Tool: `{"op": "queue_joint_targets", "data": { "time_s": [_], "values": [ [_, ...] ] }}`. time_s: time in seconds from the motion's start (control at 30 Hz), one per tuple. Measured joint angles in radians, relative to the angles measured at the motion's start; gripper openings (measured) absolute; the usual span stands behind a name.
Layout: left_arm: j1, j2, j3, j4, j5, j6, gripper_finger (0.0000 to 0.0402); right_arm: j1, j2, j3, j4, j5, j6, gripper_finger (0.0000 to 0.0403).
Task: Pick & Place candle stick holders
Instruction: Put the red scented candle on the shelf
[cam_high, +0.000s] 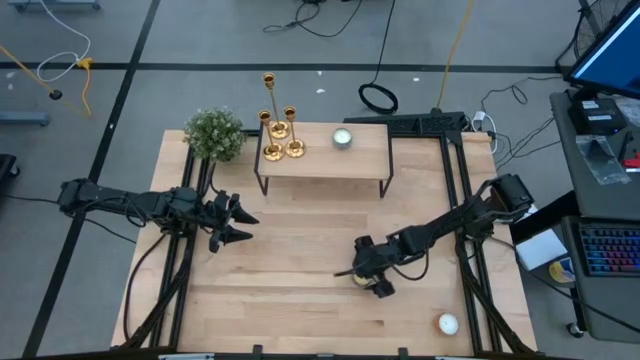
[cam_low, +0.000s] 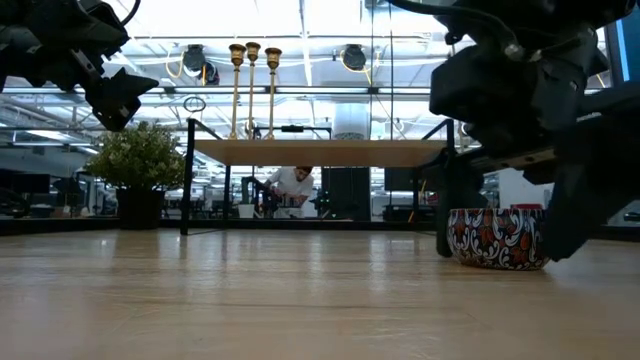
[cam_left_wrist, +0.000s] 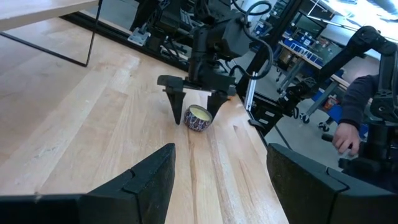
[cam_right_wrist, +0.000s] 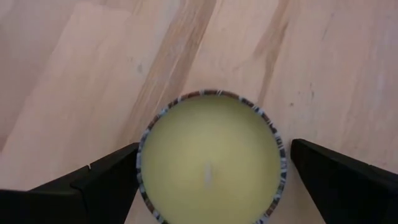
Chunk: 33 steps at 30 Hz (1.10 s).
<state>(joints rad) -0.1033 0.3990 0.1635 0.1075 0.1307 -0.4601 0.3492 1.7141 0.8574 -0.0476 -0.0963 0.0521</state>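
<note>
Three gold candle stick holders (cam_high: 277, 128) stand close together at the left end of a small raised shelf (cam_high: 330, 160), which sits at the far side of the wooden table (cam_high: 300, 260). In the low view they rise as thin stems of different heights above the shelf top. On the same shelf, near its middle, there is a small pale candle (cam_high: 342, 138). A potted green plant (cam_high: 214, 133) stands on the table just beside the left end of the shelf.

The right hand (cam_high: 372, 281) is low over the table, well apart from the candle stick holders, and its fingers are spread wide on both sides of a patterned candle bowl (cam_low: 497, 238). In the right wrist view the bowl with yellow wax lies between the two dark fingers (cam_right_wrist: 93, 186), and they do not press on it. The bowl rests on the table.

The left hand (cam_high: 240, 224) hangs above the left part of the table, with its fingers spread and nothing between them. One more small white candle (cam_high: 447, 323) lies near the front right corner of the table. A person (cam_low: 292, 186) shows in the room behind.
</note>
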Motion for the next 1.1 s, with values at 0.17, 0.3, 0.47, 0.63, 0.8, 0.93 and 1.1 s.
{"op": "queue_joint_targets", "data": {
  "time_s": [0.17, 0.3, 0.47, 0.63, 0.8, 0.93, 1.1],
  "values": [
    [0.000, 0.000, 0.000, -0.001, 0.000, -0.002, 0.0253, 0.001, 0.002, 0.000, 0.017, 0.046, 0.071, 0.0397],
    [0.000, 0.000, 0.000, -0.001, 0.000, -0.002, 0.0253, 0.001, 0.002, 0.000, 0.018, 0.059, 0.076, 0.0397],
    [0.000, 0.000, 0.000, -0.002, 0.000, 0.002, 0.0253, 0.001, 0.003, 0.000, 0.018, 0.084, 0.064, 0.0396],
    [0.000, 0.000, 0.000, -0.002, 0.000, 0.002, 0.0253, 0.002, 0.003, 0.000, 0.013, 0.134, 0.064, 0.0396],
    [0.000, 0.000, 0.000, -0.002, 0.000, 0.001, 0.0253, 0.002, 0.003, 0.000, 0.012, 0.130, 0.067, 0.0396],
    [0.000, 0.000, 0.000, -0.002, 0.000, -0.002, 0.0253, 0.002, 0.003, 0.000, 0.013, 0.129, 0.067, 0.0396],
    [0.000, 0.000, 0.000, -0.001, 0.001, -0.021, 0.0253, 0.002, 0.003, 0.000, 0.013, 0.128, 0.067, 0.0396]
  ]
}}
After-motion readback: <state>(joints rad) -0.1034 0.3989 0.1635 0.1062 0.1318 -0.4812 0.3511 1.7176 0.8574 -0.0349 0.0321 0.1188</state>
